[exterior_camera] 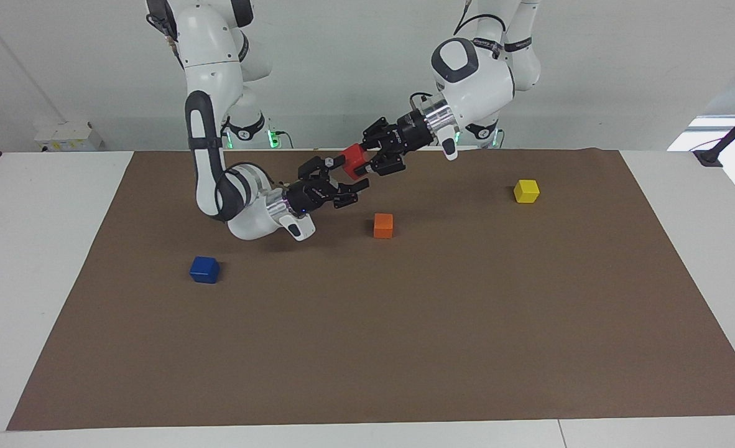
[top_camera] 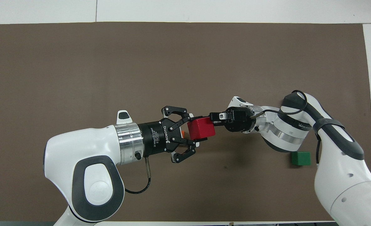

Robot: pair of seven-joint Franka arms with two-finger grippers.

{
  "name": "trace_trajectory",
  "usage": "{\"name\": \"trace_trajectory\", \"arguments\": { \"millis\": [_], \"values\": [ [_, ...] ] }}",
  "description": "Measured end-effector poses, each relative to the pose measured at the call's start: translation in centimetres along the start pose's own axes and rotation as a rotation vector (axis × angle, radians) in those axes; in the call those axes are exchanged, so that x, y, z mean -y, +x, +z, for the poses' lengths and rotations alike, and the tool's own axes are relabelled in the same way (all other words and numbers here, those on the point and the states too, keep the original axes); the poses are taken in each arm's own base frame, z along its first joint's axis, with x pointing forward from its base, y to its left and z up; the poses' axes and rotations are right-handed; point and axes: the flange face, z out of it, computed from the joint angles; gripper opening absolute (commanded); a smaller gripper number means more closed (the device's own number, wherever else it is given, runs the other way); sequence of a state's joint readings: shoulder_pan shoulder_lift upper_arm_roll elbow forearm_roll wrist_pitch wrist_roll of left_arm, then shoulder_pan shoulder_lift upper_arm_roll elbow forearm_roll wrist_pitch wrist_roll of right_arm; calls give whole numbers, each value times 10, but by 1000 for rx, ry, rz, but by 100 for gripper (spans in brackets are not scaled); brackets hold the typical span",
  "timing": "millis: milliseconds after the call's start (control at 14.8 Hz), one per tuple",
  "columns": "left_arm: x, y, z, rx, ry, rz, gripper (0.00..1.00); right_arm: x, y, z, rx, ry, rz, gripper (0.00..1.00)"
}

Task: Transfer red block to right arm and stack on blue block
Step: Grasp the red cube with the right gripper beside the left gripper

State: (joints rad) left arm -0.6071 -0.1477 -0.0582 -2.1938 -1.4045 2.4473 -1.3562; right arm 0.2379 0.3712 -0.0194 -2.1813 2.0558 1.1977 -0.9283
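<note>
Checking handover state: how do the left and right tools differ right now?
The left tool is shut on the red block, held in the air; the right tool is open, its fingers either side of that block, not yet gripping. The left tool reaches down from higher; the right tool points up from lower. Both meet over the brown mat.

White table (exterior_camera: 44,261), brown mat (exterior_camera: 405,348), blue block (exterior_camera: 204,269), orange cube (exterior_camera: 383,225), yellow cube (exterior_camera: 526,191), green cube (top_camera: 301,158)
</note>
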Motion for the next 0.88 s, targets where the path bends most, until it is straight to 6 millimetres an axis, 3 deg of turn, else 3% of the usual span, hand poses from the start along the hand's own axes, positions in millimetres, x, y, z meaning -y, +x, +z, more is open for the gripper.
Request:
{"name": "trace_trajectory", "arguments": {
  "millis": [337, 471, 539, 673, 875],
  "values": [
    [-1, 1, 0, -1, 0, 4, 0, -3, -2, 4, 6, -2, -9, 68],
    [-1, 1, 0, -1, -1, 3, 0, -2, -1, 4, 6, -2, -9, 50],
    [-1, 1, 0, -1, -1, 4, 0, -2, -1, 4, 6, -2, -10, 37],
    [-2, 2, -1, -2, -3, 9, 0, -1, -1, 5, 2, -4, -13, 0],
    [-4, 2, -1, 0, -5, 12, 0, 0, 0, 6, -2, -13, -18, 0]
  ]
}}
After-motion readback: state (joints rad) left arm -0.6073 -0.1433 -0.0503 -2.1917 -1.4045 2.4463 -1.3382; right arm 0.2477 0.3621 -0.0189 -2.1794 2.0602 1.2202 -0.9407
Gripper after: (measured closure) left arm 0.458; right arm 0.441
